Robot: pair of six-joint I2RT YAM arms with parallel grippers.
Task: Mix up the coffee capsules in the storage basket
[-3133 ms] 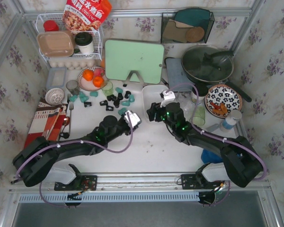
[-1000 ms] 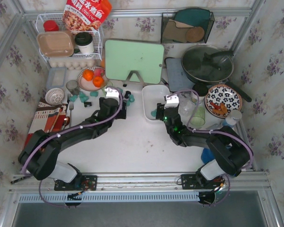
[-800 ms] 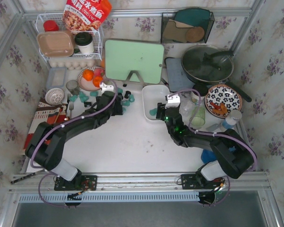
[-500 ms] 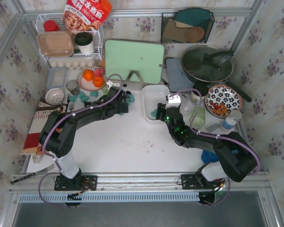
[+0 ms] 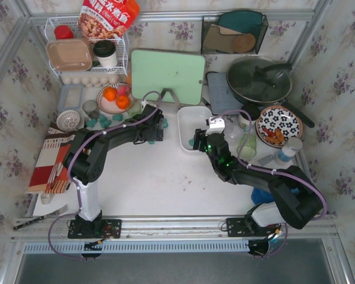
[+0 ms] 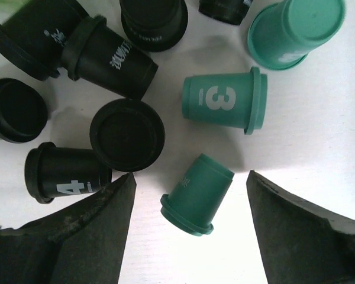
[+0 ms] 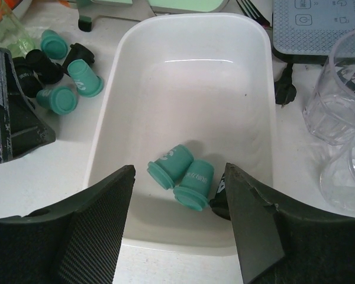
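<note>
Left gripper point(image 6: 188, 180): moved onto loose capsules point(image 6: 127, 135), wide around teal capsule point(image 6: 195, 198) (ungripped). Right gripper point(image 7: 178, 171): wide, empty, above basket point(image 7: 248, 77); filling barely started.

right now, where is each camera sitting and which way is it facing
Top external: above the table, looking down on it; both arms show, left gripper at the loose coffee capsules, right gripper over the storage basket.
Left wrist: on the left arm, facing down at black and teal capsules; its two fingers frame the bottom.
Right wrist: on the right arm, looking down into the basket; its fingers frame the bottom.
Shared: top and right wrist both show the basket and left gripper.
</note>
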